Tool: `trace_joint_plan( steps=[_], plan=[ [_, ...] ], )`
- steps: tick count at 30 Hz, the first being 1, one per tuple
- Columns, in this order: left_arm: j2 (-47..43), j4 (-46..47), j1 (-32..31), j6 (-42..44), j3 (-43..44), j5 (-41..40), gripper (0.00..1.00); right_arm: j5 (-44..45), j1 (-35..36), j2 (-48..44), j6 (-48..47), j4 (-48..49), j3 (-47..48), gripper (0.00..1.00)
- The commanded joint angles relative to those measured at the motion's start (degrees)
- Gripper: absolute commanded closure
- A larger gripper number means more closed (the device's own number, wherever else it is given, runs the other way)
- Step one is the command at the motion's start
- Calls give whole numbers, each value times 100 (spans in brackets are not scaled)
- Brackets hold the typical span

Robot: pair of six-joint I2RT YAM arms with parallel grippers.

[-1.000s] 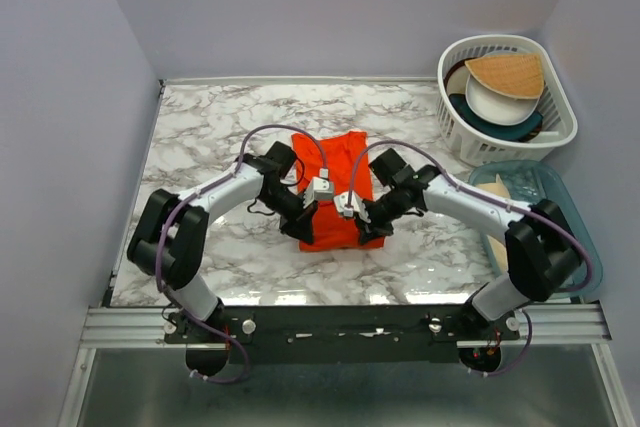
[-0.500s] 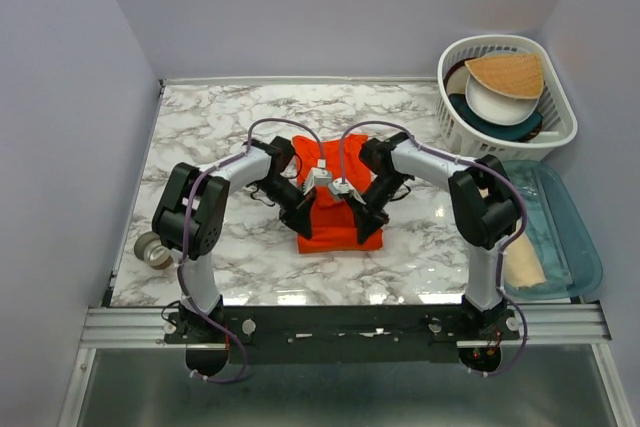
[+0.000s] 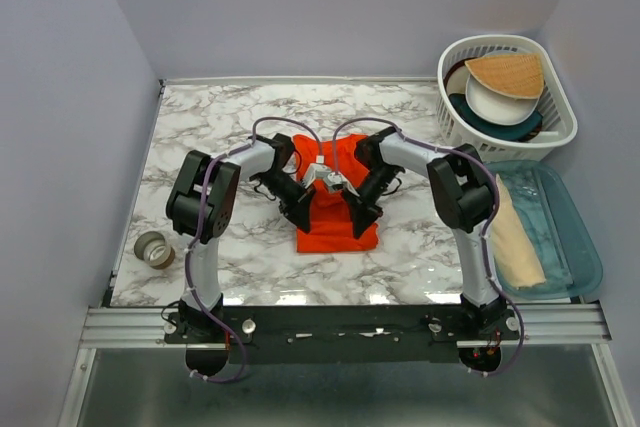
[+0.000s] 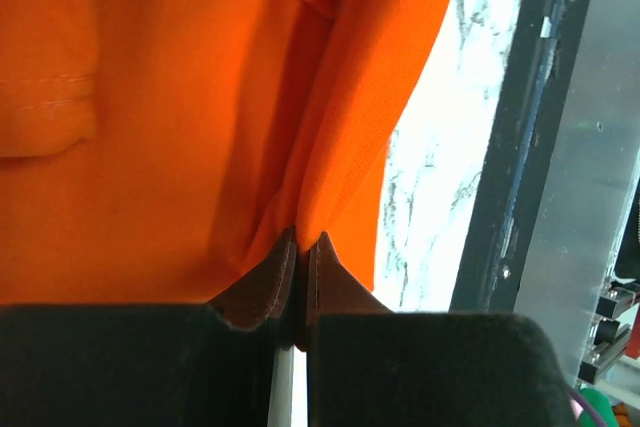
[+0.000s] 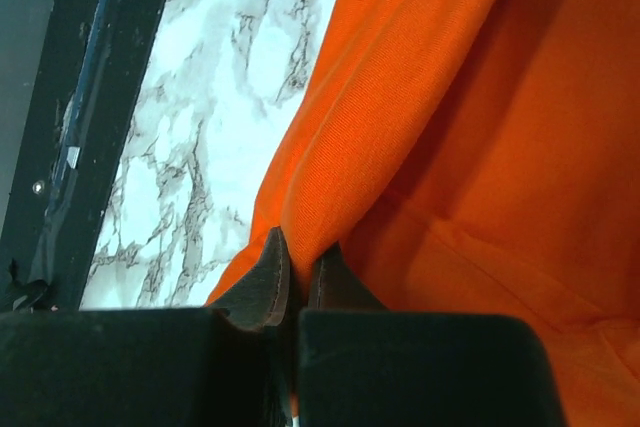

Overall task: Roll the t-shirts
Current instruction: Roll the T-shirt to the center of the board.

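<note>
White-and-grey veined marble table (image 3: 200,127), glossy and rectangular, carries everything. At its centre lies the orange-red t-shirt (image 3: 335,229), thin soft knit folded into a narrow strip running from 12 to 6 o'clock, its near end flat and square, its far end lying flat on the table.

At 4 o'clock a translucent teal plastic tray (image 3: 580,247) with rounded corners hangs partly off the table edge and holds a long tan cloth-like piece (image 3: 515,237). At 2 o'clock stands a white slotted plastic basket (image 3: 560,119), oval, holding a white bowl (image 3: 495,102) and a stiff tan fan-shaped piece (image 3: 507,73).

Both arms bend inward and meet over the shirt's near half. The left gripper (image 4: 303,242) has its brown padded fingertips pressed together on a raised ridge of the shirt (image 4: 180,97). The right gripper (image 5: 297,252) is likewise pinching a fold of the ribbed orange fabric (image 5: 480,147) at the shirt's edge, marble showing beside it.

At 8 o'clock sits a small roll of tape (image 3: 153,248).
</note>
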Motion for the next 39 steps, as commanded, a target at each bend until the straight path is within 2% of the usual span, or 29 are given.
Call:
trace_joint_plan(
  steps=[1,5,7,10,16,21,23,25,29,31,33,36,39],
  plan=[
    [117,-162,-40,230,78,-691,98,428,-150,482,680,-1083,330,96],
    [-50,320,100,-156,0,-840,88,498,-150,658,935,-1065,488,95],
    [-339,567,188,-315,-123,-981,77,516,-150,798,1067,-1118,646,95],
    [-893,954,426,-553,-466,-1192,67,568,-158,1044,1304,-1179,901,94],
    [-2281,1034,637,-255,-1432,-1105,58,683,-150,1352,1814,-1188,1252,93],
    [-3406,1832,602,-518,-2443,-991,53,788,-150,1642,2253,-1188,1498,92],
    [-4108,2427,383,-535,-2777,-1008,49,797,-150,1669,2307,-1188,1543,91],
    [-4853,2869,85,-483,-3295,-1270,41,841,-150,1704,2368,-1171,1569,91],
    [-5858,4439,-1231,-237,-4410,-2420,31,894,-115,1765,2596,-1083,1630,91],
    [-6105,4847,-1550,-149,-4667,-2659,28,894,-106,1870,2632,-1170,1753,91],
    [-6115,5321,-1988,-35,-4930,-3132,27,920,-106,1897,2658,-1179,1780,91],
    [-5966,5928,-2254,158,-5203,-3495,27,946,-97,1898,2676,-1179,1780,91],
    [-5527,5965,-2325,414,-5152,-3583,27,964,-97,1924,2693,-1179,1798,91]
  ],
)
